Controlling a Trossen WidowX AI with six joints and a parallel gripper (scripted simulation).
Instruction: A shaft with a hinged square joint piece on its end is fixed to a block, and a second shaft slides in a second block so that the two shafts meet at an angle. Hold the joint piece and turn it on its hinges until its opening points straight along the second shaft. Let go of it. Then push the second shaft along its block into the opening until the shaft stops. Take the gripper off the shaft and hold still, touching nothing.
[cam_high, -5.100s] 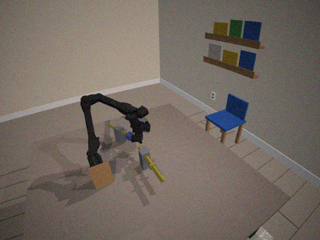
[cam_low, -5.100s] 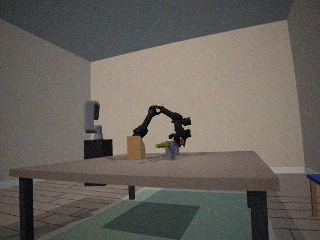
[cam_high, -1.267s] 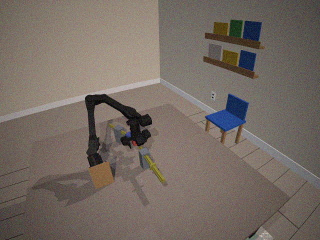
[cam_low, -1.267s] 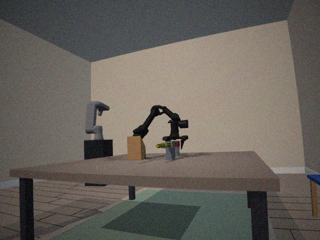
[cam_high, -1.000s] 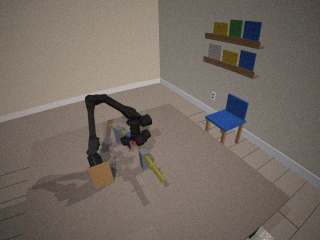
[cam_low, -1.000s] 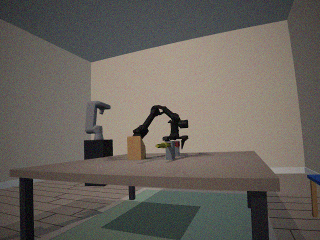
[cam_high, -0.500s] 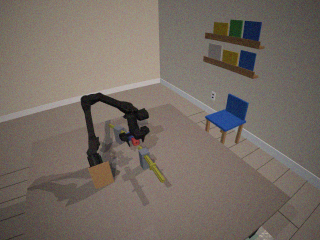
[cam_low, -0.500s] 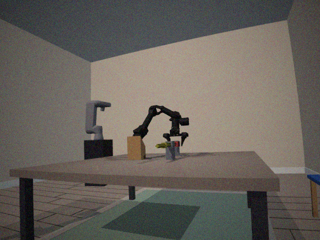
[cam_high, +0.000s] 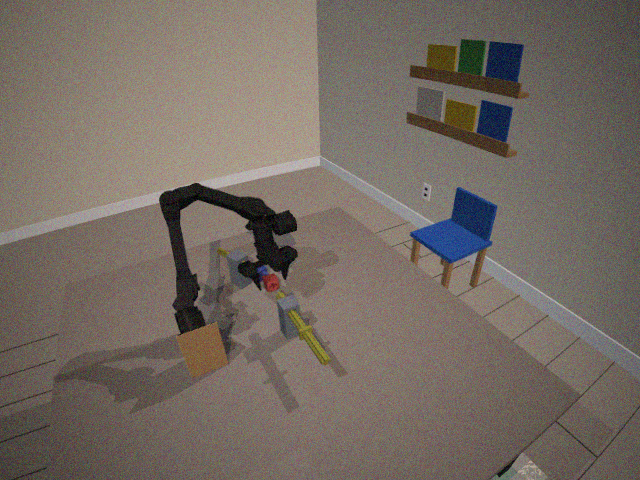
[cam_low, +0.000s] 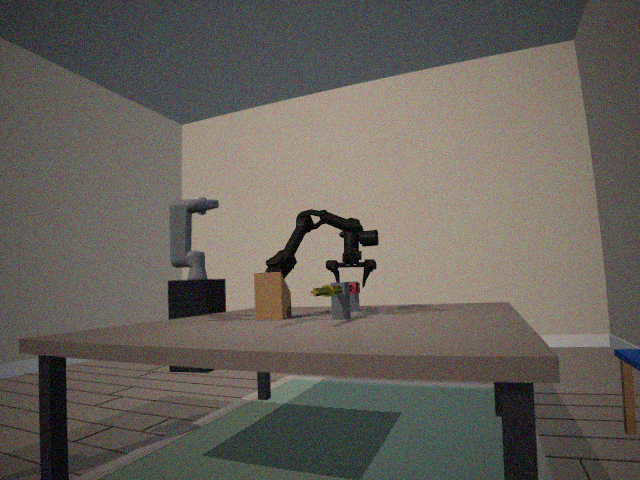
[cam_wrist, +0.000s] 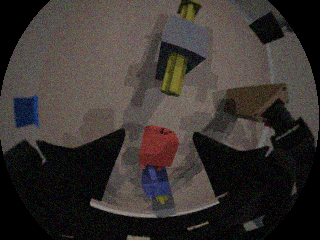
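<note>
The red joint piece (cam_high: 271, 282) (cam_low: 354, 288) (cam_wrist: 158, 148) hangs on a blue hinge part (cam_high: 262, 270) (cam_wrist: 156, 181). The first shaft (cam_high: 222, 251) is yellow and runs through its grey block (cam_high: 236, 268). The second shaft (cam_high: 314, 345) (cam_low: 323, 291) (cam_wrist: 174, 75), yellow with a collar, passes through the other grey block (cam_high: 288, 321) (cam_low: 340, 303) (cam_wrist: 186, 37). In the wrist view a gap separates its end from the red piece, whose opening faces roughly toward it; exact alignment is unclear. My gripper (cam_high: 272, 282) (cam_low: 351, 283) (cam_wrist: 160, 134) is open, with fingers apart on both sides above the joint, holding nothing.
An orange-brown block (cam_high: 202, 350) (cam_low: 268, 297) (cam_wrist: 255, 100) stands by the arm's base on the table (cam_low: 310, 338). A blue chair (cam_high: 451, 238) stands beyond the table. A grey robot arm (cam_low: 179, 235) on a black stand is in the background.
</note>
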